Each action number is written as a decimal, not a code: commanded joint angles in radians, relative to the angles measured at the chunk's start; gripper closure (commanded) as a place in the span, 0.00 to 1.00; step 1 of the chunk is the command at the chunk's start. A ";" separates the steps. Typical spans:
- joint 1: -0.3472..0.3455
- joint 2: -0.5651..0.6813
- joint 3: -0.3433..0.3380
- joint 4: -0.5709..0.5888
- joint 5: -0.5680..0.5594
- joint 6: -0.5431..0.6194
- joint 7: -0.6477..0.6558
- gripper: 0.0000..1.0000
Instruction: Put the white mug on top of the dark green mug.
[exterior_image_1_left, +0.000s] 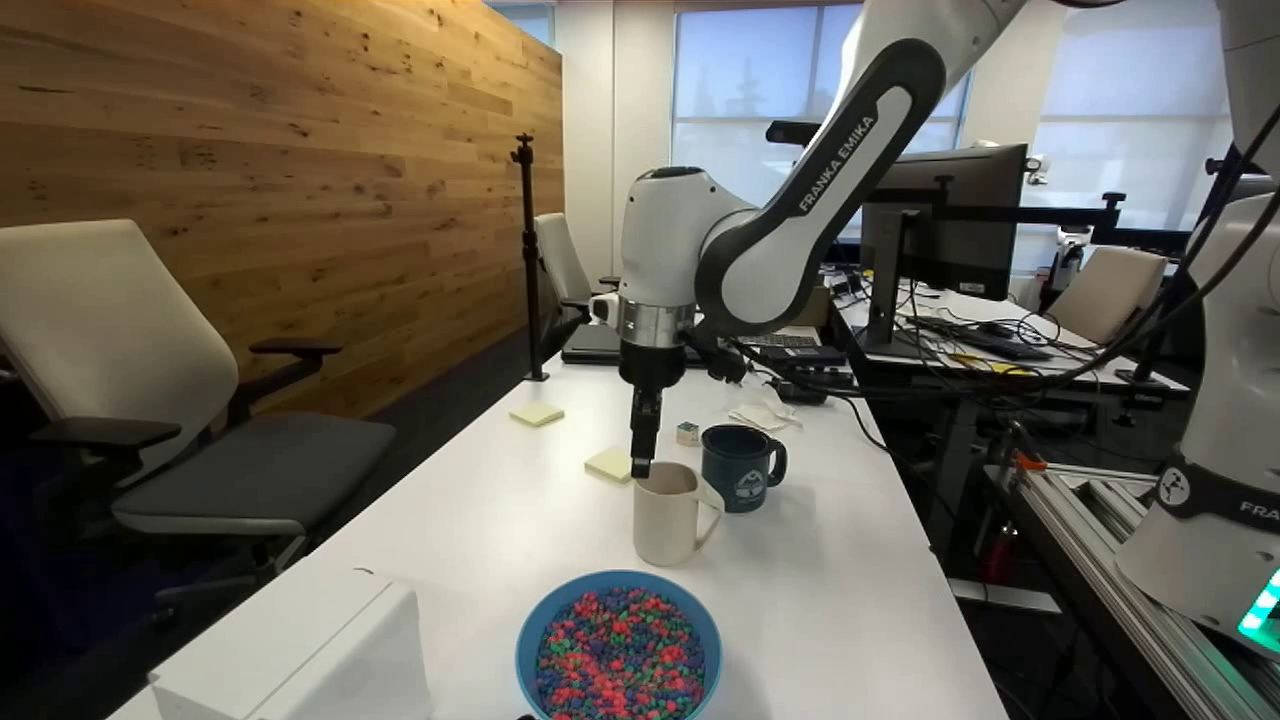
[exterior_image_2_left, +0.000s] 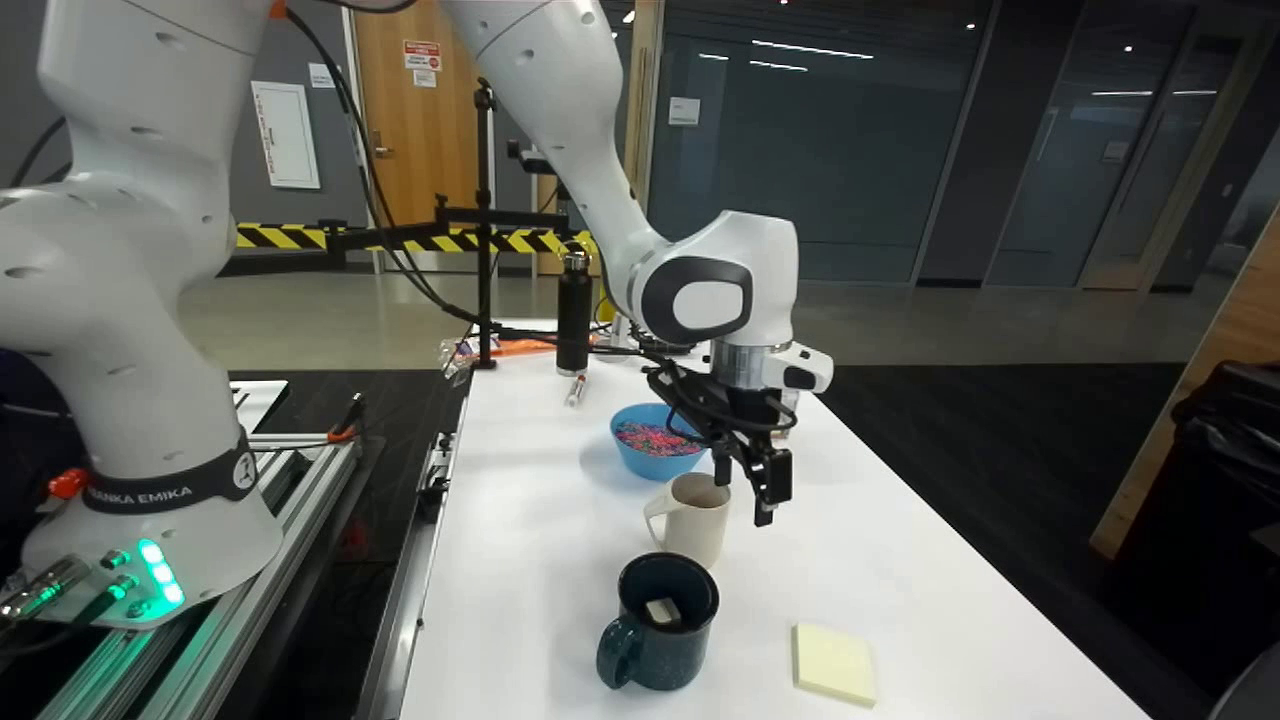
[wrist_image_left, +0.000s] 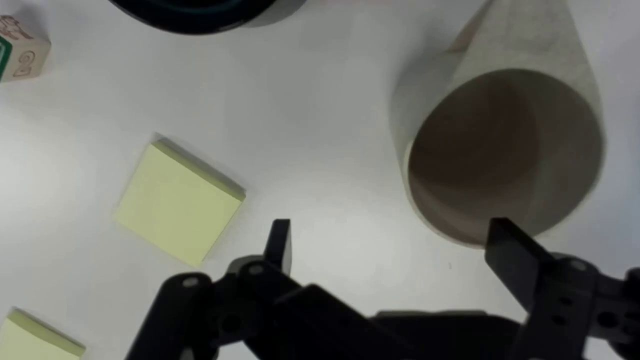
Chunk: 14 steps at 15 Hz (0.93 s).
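The white mug stands upright on the table in both exterior views (exterior_image_1_left: 662, 530) (exterior_image_2_left: 697, 532); in the wrist view it is at the upper right (wrist_image_left: 515, 145), its mouth towards the camera. The dark green mug stands upright close to it in both exterior views (exterior_image_1_left: 730, 482) (exterior_image_2_left: 668, 645); in the wrist view only its dark rim shows at the top (wrist_image_left: 200, 24). A small pale patch shows inside it. My gripper (wrist_image_left: 390, 227) is open and empty, above and beside the white mug (exterior_image_1_left: 641, 468) (exterior_image_2_left: 745, 498). One fingertip overlaps the white mug's rim in the wrist view; I cannot tell if they touch.
A blue bowl of colourful bits (exterior_image_1_left: 529, 640) (exterior_image_2_left: 655, 468) stands near the white mug. Yellow note pads (exterior_image_1_left: 609, 465) (exterior_image_2_left: 834, 664) (wrist_image_left: 180, 205) and a small wooden block (exterior_image_1_left: 687, 433) (wrist_image_left: 25, 57) lie near the mugs. A white box (exterior_image_1_left: 300, 650) stands at the table's edge.
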 joint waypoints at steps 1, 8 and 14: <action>-0.026 0.045 0.020 0.028 -0.002 0.046 -0.057 0.00; -0.022 0.017 0.035 -0.004 0.005 0.072 -0.060 0.00; -0.009 0.026 0.036 0.011 0.000 0.069 -0.040 0.00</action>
